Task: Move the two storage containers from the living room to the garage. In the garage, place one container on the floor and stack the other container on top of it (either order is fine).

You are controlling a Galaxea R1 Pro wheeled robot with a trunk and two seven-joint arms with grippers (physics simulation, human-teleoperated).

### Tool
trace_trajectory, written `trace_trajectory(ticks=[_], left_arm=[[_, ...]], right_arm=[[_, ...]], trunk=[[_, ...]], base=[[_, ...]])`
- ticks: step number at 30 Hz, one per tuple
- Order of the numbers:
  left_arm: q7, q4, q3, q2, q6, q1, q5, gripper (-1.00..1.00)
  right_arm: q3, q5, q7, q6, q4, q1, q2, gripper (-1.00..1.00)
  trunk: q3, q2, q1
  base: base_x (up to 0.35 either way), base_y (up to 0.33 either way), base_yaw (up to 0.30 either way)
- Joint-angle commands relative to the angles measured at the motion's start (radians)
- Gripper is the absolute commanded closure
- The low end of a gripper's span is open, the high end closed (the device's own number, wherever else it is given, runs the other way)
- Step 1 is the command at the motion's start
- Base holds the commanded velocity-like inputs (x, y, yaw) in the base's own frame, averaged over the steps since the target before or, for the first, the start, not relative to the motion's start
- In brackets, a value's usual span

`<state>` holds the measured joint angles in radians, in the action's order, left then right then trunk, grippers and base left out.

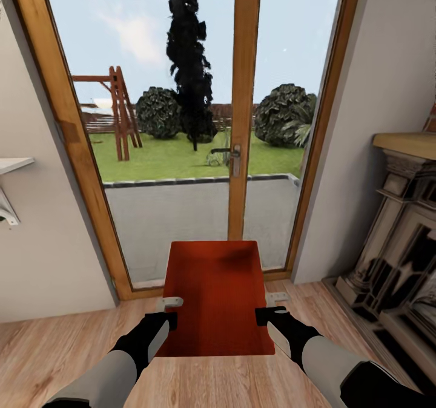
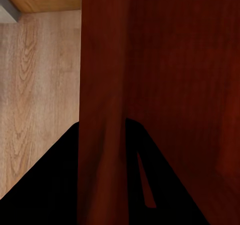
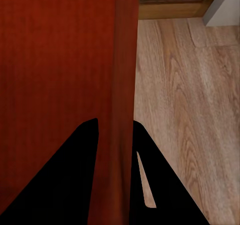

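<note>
One red-orange open-top storage container (image 1: 213,299) sits in front of me in the living room, between my two arms. My left gripper (image 1: 162,322) is shut on its left side wall, black fingers (image 2: 55,185) straddling the wall (image 2: 102,85) in the left wrist view. On the right side wall (image 3: 117,60), my right gripper (image 1: 270,316) is shut the same way, one finger (image 3: 150,175) outside. I cannot tell whether the container touches the wood-plank floor (image 1: 72,347). The garage is out of view.
A wood-framed glass door (image 1: 244,123) with a handle (image 1: 235,157) stands straight ahead, with a garden beyond. A pale stone fireplace (image 1: 402,256) juts out at the right. A white shelf (image 1: 9,172) hangs on the left wall.
</note>
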<state>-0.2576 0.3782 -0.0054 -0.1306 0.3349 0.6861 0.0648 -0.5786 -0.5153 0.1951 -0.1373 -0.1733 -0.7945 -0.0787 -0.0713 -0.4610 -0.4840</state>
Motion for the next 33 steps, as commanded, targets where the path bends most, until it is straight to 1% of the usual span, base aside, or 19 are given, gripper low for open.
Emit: trace_trajectory(ticks=[1,9,33], left_arm=[[-0.011,-0.001,0.004,0.002,0.010,0.000,-0.010,1.00],[-0.011,-0.001,0.004,0.002,0.010,0.000,-0.010,1.00],[-0.009,-0.002,0.009,0.005,0.009,0.000,-0.009,1.00]], right_arm=[[0.014,0.023,0.007,0.028,-0.003,-0.002,0.004,1.00],[0.014,0.023,0.007,0.028,-0.003,-0.002,0.004,1.00],[0.014,0.023,0.007,0.028,-0.003,-0.002,0.000,1.00]], trunk=[[-0.001,-0.002,-0.001],[0.010,-0.002,-0.001],[0.010,-0.002,-0.001]], base=[[0.000,0.000,0.000],[0.000,0.000,0.000],[0.000,0.000,0.000]])
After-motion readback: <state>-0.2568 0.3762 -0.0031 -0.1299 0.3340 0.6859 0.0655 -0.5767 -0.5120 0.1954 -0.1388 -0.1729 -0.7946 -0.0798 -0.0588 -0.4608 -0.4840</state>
